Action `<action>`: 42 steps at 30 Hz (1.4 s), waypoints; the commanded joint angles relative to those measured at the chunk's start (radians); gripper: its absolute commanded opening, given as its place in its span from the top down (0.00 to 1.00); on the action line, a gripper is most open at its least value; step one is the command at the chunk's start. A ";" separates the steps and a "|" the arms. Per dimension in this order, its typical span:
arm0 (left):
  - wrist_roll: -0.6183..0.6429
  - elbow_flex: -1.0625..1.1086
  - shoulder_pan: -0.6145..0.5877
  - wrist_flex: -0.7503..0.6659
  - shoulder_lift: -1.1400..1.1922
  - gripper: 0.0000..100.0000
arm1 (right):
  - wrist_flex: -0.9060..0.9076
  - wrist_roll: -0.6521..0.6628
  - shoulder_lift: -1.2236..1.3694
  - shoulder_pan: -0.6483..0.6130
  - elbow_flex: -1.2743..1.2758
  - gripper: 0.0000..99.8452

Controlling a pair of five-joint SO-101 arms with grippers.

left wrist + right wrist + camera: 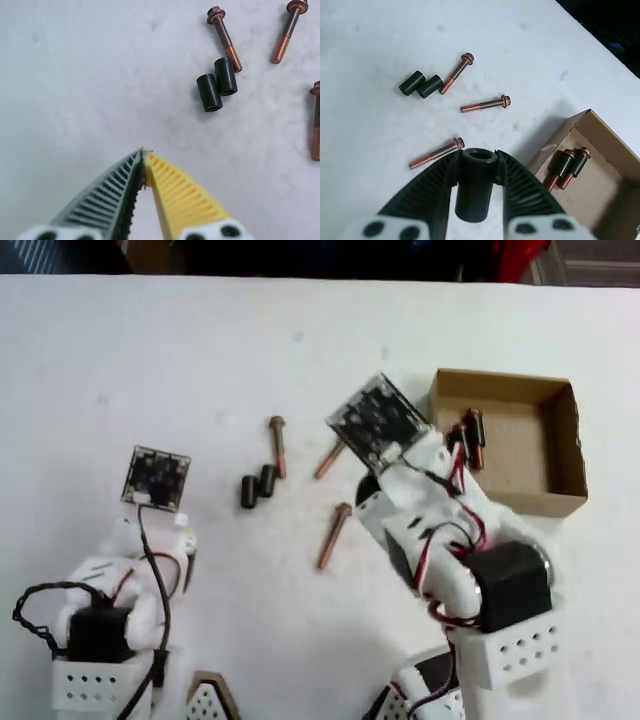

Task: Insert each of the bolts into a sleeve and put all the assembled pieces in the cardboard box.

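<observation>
- Right gripper (477, 157) – dark ribbed fingers closed around one black sleeve (476, 186), held upright with its open bore facing the wrist camera, above the table (150, 350) and near the cardboard box (505, 387).
- Left gripper (143, 153) – grey and yellow fingers pressed together at the tips, holding nothing, low over bare table and well apart from the parts.
- Loose sleeves, two (209, 93) (226, 76) – black, lying side by side and touching.
- Bolts, three, copper-coloured – the first (456, 73) had its threaded end just beside a loose sleeve; the second (485, 104) and third (436, 152) lay apart, all flat on the table.
- Assembled pieces, two (560, 170) (576, 162) – already lying in a corner of the cardboard box.
- Count, as judged: three bolts to three sleeves, so three assemblies remained.
- Hazards, as judged:
  - A bolt lying flat offered little to pinch; it could roll or skid away from closing fingers.
  - A bolt brought in off-axis could catch on the bore rim and twist the held sleeve in its grip.
  - Taking the first bolt could nudge the touching sleeves and send them rolling.
</observation>
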 commanded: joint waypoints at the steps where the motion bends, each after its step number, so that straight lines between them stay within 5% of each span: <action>1: -0.054 -0.074 0.025 0.040 0.018 0.97 | -0.097 -0.006 -0.111 0.051 0.133 0.98; 9: -0.107 -0.083 0.025 0.055 0.050 0.97 | -0.243 -0.009 -0.303 0.064 0.434 0.98; 15: -0.115 -0.273 0.035 0.097 0.343 0.97 | -0.332 -0.006 -0.464 0.065 0.618 0.98; 33: -0.104 -0.683 0.340 0.118 1.021 0.94 | -0.484 -0.006 -0.782 0.199 0.973 0.98; 42: 0.077 -0.855 0.498 0.118 1.233 0.90 | -0.486 -0.005 -0.888 0.268 1.056 0.98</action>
